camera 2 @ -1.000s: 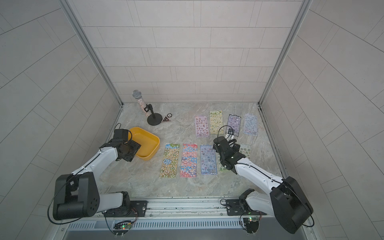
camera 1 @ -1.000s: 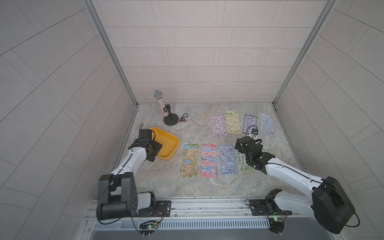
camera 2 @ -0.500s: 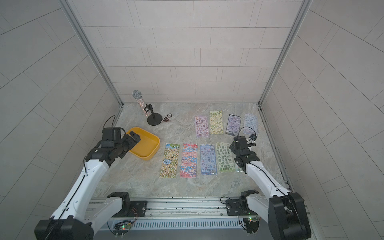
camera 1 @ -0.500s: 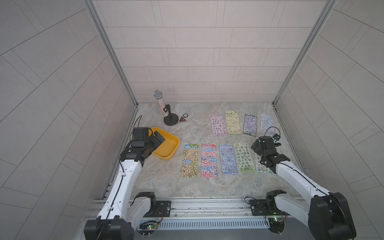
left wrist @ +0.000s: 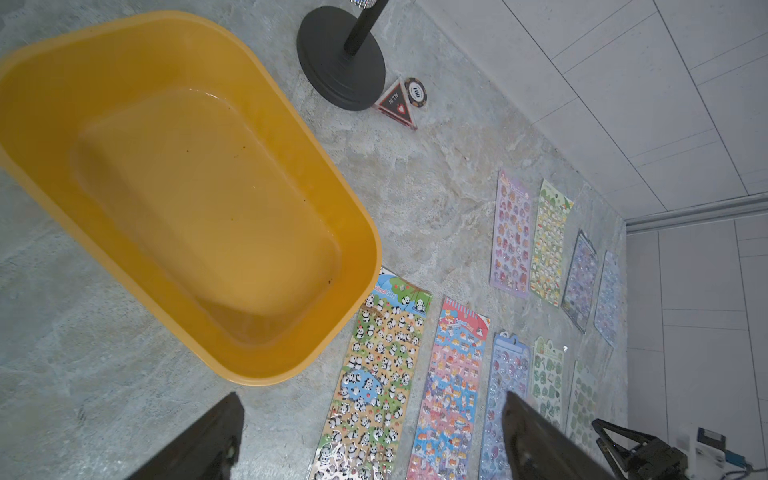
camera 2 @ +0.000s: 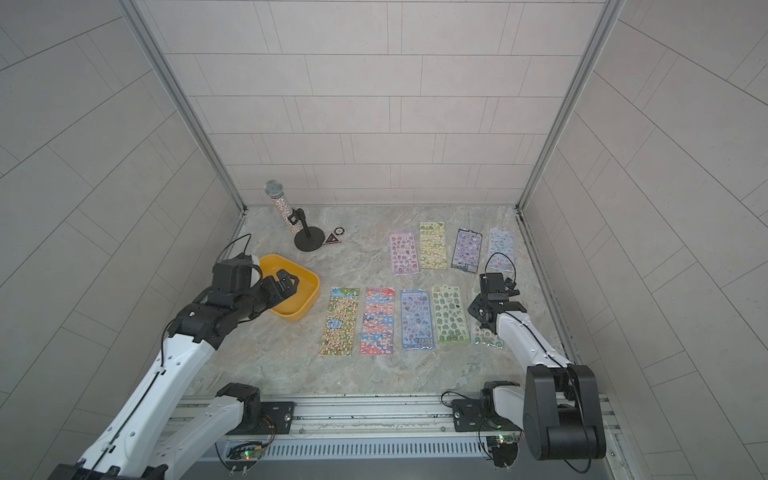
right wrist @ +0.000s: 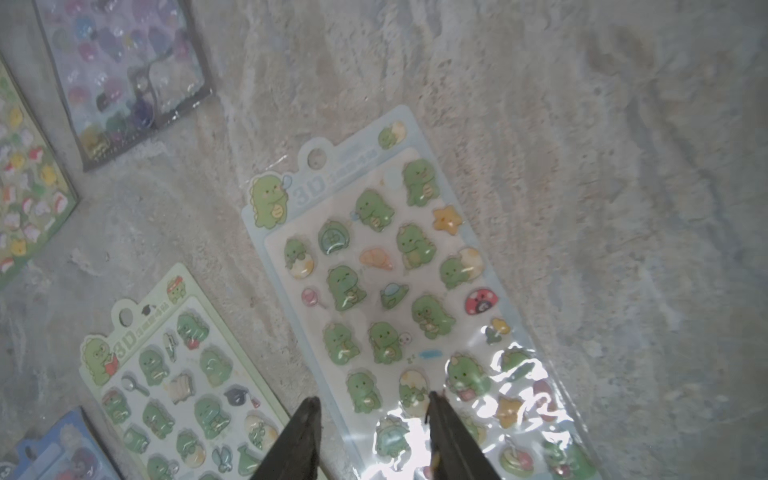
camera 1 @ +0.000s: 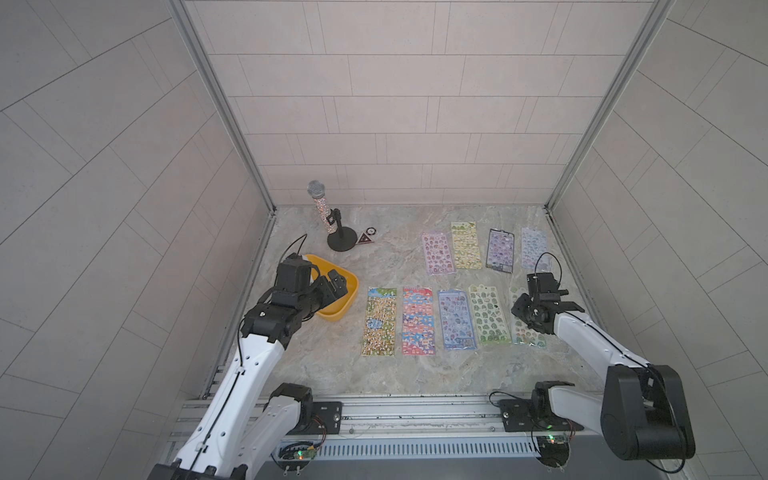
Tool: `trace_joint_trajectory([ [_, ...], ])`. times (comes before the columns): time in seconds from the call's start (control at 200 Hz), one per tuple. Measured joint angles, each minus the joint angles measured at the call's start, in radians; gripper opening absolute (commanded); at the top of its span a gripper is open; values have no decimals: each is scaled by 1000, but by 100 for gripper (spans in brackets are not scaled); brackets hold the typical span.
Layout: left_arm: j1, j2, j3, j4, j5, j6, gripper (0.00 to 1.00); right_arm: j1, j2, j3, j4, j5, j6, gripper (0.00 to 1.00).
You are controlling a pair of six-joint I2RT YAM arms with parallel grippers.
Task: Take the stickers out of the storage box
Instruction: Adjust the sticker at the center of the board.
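The yellow storage box (camera 1: pixel 332 316) (camera 2: pixel 308 291) stands at the left, and its bare bottom (left wrist: pixel 187 208) holds nothing. My left gripper (camera 1: pixel 337 284) (camera 2: pixel 289 282) (left wrist: pixel 370 399) hovers open above the box's near end. Several stickers lie flat in two rows: a pink sheet (camera 1: pixel 437 253) starts the back row and a panda sheet (camera 1: pixel 379 322) (left wrist: pixel 374 374) the front one. My right gripper (camera 1: pixel 520 311) (camera 2: pixel 478 312) (right wrist: pixel 372 399) hangs just over the rightmost front sheet, printed with green dinosaurs (right wrist: pixel 374 257) (camera 1: pixel 528 337). Its fingers stand a little apart, gripping nothing.
A glittery microphone (camera 1: pixel 321 203) leans on a black stand (camera 1: pixel 342 242) at the back left, with a dark triangle (camera 1: pixel 365 239) and round badge (camera 1: pixel 370 230) beside it. Tiled walls close three sides. A metal rail (camera 1: pixel 415 411) runs along the front.
My left arm has lifted away from the box's left edge and its jaws have widened. My right arm has swung right to the dinosaur sheet and its jaws have narrowed.
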Motion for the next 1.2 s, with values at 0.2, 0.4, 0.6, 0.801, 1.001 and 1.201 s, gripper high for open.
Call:
trace_joint_trajectory([
  [0.2, -12, -1, 0, 0, 38, -1, 100, 0, 66, 16, -29, -42, -26, 18],
  [0.4, -46, -8, 0, -1, 44, 0, 100, -1, 147, 46, -54, -27, -50, 18],
  [0.6, -49, -12, 0, -5, 40, 0, 100, -1, 235, 127, -79, 1, -83, 17],
  [0.801, -49, -12, 0, -11, 36, 0, 100, -3, 229, 128, -99, 21, -92, 17],
  [1.001, -38, -12, 0, -11, 35, 0, 100, -8, 192, 128, -134, 48, -95, 18],
  [1.201, -6, -11, 0, -10, 39, -3, 100, -12, 183, 129, -152, 49, -105, 20],
])
